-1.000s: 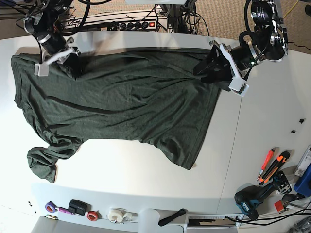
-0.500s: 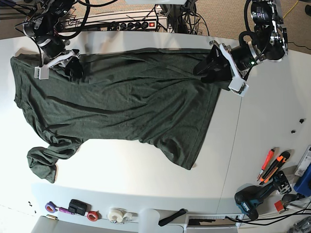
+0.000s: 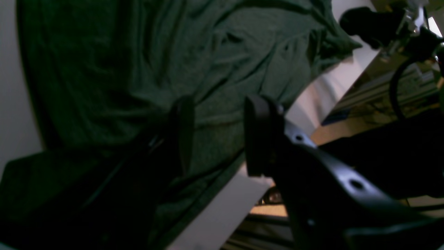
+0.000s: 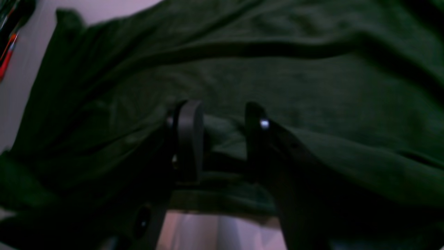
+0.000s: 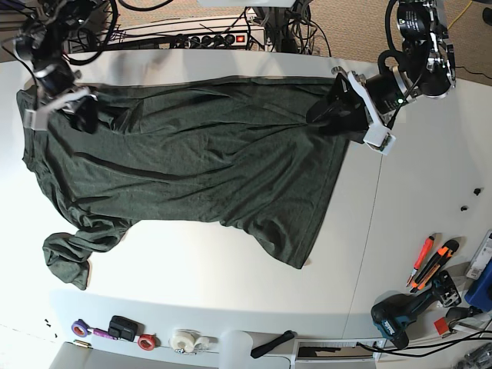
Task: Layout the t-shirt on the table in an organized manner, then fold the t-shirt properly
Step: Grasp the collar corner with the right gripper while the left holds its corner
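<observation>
left tool [image 3: 215, 139]: fingers apart, shirt fabric and hem between them, but can't tell if it's actually pinched; sits at the hem corner, far edge of table, on base view's right [image 5: 338, 111]
right tool [image 4: 218, 139]: fingers parted, a fold of green cloth in the gap, grip unclear; in base view it's at the shirt's shoulder end, upper left [image 5: 77, 114]
t-shirt [image 5: 192, 161]: dark green, plain, spread lengthwise across the table between the two tools; wrinkled; near sleeve bunched in a lump at lower left [image 5: 73, 250]; hem end hangs toward right, lower corner pointing to the front edge
table [image 5: 430, 184]: white, wide, thin seam running down right of the shirt
front edge clutter: tape rolls [image 5: 146, 342], small black box [image 5: 121, 327], white tape dispenser [image 5: 184, 340]
right side clutter: red/orange cutters [image 5: 430, 261], teal-black drill [image 5: 400, 315]
behind table: power strip with red switch [image 5: 223, 37], cables
</observation>
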`<act>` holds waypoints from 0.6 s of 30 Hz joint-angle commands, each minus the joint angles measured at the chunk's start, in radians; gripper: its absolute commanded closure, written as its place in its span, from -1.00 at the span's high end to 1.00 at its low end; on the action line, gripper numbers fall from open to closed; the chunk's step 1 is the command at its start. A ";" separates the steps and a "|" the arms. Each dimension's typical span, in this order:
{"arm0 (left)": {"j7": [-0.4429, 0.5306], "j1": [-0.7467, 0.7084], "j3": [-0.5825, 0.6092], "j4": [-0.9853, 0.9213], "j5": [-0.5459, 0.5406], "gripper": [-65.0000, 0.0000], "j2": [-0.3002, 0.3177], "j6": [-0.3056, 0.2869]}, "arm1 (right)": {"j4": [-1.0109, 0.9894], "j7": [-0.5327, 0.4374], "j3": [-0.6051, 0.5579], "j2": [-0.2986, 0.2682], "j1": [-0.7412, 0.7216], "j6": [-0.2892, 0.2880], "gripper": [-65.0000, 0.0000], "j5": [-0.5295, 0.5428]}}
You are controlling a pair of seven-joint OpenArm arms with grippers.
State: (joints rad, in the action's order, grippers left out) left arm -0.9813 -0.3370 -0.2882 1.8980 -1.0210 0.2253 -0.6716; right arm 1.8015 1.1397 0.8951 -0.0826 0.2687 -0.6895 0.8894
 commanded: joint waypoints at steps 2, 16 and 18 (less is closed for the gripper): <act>0.033 0.005 -0.003 0.017 -0.025 -0.24 0.008 -0.007 | 0.016 -0.028 0.059 -0.014 -0.003 -0.009 -0.37 0.022; 0.041 0.008 -0.002 0.017 0.290 -1.00 0.008 0.055 | 0.016 -0.023 0.225 -0.155 0.004 -0.009 -1.00 -0.110; 0.070 0.011 0.000 0.017 0.351 -1.00 0.008 0.089 | 0.016 -0.037 0.224 -0.166 0.006 -0.009 -1.00 -0.134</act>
State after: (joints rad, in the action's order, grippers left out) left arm -0.9363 -0.3340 -0.2882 1.8980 -0.6449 0.2253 -0.5770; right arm 1.8015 1.1324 1.1137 -0.2237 0.2733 -0.6891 0.7395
